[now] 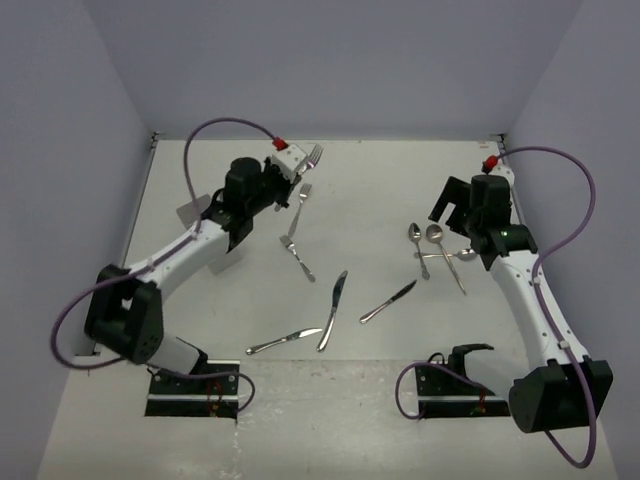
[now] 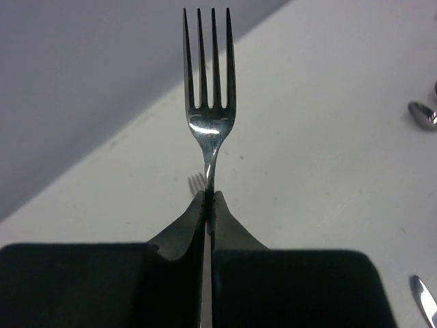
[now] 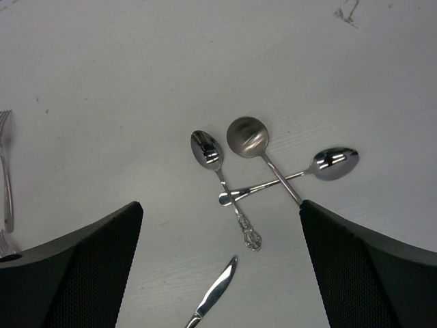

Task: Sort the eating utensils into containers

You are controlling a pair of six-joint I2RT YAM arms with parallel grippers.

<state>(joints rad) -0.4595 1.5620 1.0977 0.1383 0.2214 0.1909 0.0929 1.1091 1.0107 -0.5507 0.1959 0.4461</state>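
- Pale lilac walls (image 1: 330, 60) enclose a white tabletop (image 1: 200, 330). Nearest the arm bases (image 1: 195, 385), three table knives (image 1: 333, 310) lie flat and close together near the middle.
- A little farther, left of centre, a loose fork (image 1: 299, 212) lies tines away, with another slim utensil (image 1: 300, 262) angled just below its handle end.
- Level with these on the right, three spoons (image 3: 247, 135) are clustered. One lies crosswise under the handles of the other two.
- Over that cluster hangs the right gripper (image 3: 220, 205), jaws spread wide with nothing between them.
- Farthest back, near the rear wall, the left gripper (image 2: 209, 198) is clamped tight on the neck of a fork (image 2: 212, 123). It is raised off the table, tines pointing away.
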